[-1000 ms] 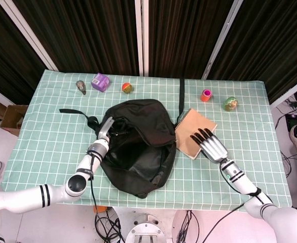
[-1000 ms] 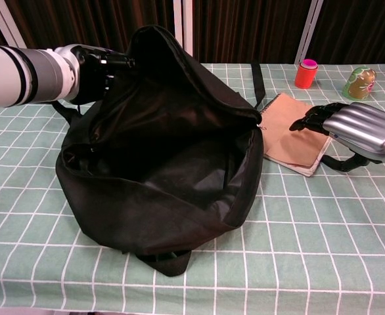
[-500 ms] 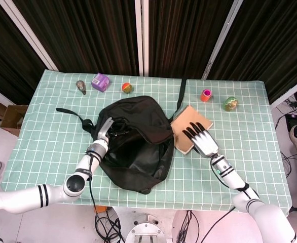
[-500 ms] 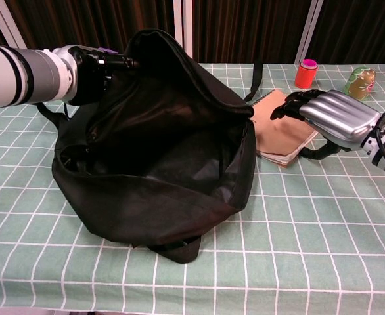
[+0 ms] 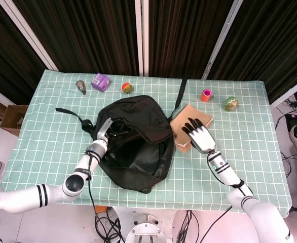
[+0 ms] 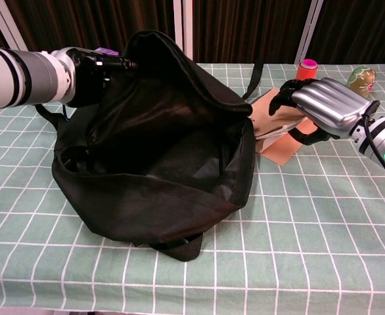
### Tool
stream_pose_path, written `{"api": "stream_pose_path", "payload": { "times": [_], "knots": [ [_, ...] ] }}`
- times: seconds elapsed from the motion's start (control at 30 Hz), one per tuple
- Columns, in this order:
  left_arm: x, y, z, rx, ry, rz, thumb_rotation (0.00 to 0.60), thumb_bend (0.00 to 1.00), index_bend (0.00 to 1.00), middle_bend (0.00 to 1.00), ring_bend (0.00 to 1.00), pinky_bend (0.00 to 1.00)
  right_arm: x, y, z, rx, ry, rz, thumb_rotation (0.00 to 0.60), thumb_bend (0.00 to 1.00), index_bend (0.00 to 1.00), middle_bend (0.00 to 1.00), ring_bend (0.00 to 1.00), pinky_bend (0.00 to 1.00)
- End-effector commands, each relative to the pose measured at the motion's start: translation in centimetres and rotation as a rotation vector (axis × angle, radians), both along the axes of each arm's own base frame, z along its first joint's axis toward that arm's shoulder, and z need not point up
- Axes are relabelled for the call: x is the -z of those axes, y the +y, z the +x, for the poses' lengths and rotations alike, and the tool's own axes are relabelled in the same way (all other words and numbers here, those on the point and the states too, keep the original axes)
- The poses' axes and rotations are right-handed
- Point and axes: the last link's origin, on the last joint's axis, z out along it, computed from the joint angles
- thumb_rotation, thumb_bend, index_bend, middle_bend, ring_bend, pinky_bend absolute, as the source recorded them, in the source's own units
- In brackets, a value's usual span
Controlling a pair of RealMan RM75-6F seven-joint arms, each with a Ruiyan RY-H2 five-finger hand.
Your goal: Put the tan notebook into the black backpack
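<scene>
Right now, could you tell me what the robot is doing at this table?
It is packing a tan notebook into a black backpack. The left hand holds the bag's rim up so the mouth gapes open. The right hand grips the notebook, fingers over its cover, lifted at a tilt beside the opening, not yet inside. Small objects stand untouched along the table's far edge.

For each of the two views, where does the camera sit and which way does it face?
Head view: high above, looking down on the table; both forearms and hands show.
Chest view: low at the table's near edge, looking into the black backpack; left forearm, right hand.
Both show: backpack, tan notebook, left hand at its opening.
</scene>
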Motion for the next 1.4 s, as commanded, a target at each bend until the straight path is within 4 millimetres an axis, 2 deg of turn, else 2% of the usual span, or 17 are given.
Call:
{"api": "stream_pose_path", "payload": {
  "times": [0.03,0.27,0.47,0.73,0.9,1.1,1.4],
  "knots": [
    [-0.1,0.0,0.0,0.000,-0.002,-0.002,0.600,0.40,0.61,0.65,0.54,0.58,0.6,0.2,0.1,-0.007,0.024,0.022,0.600,0.48,0.65,0.42,0.20,0.31],
    [-0.8,0.1,0.1,-0.004,-0.021,-0.001,0.600,0.40,0.61,0.65,0.54,0.58,-0.2,0.8,-0.5,-0.029,0.008,0.017,0.600,0.54,0.85,0.49,0.27,0.37],
    [-1.5,0.2,0.3,-0.028,-0.077,-0.027,0.600,0.41,0.61,0.65,0.54,0.58,-2.5,2.1,-0.9,-0.102,-0.107,-0.011,0.600,0.54,0.90,0.52,0.30,0.41],
    [-3.1,0.8,0.6,-0.066,-0.142,-0.042,0.600,0.42,0.61,0.65,0.54,0.58,-6.9,4.7,-1.9,-0.238,-0.224,-0.073,0.600,0.58,0.97,0.57,0.34,0.44],
    [-3.9,1.0,0.9,-0.074,-0.157,-0.054,0.600,0.42,0.61,0.65,0.54,0.58,-9.1,5.9,-1.6,-0.325,-0.282,-0.125,0.600,0.59,0.99,0.58,0.35,0.45],
    [-4.1,0.9,1.2,-0.090,-0.184,-0.096,0.600,0.42,0.60,0.65,0.54,0.59,-9.8,6.7,0.6,-0.469,-0.368,-0.127,0.600,0.59,1.00,0.59,0.36,0.46],
    [-4.9,1.0,1.6,-0.095,-0.219,-0.124,0.600,0.42,0.60,0.64,0.54,0.59,-5.6,6.5,7.6,-0.672,-0.444,0.020,0.600,0.59,1.00,0.59,0.36,0.46]
  ]
}}
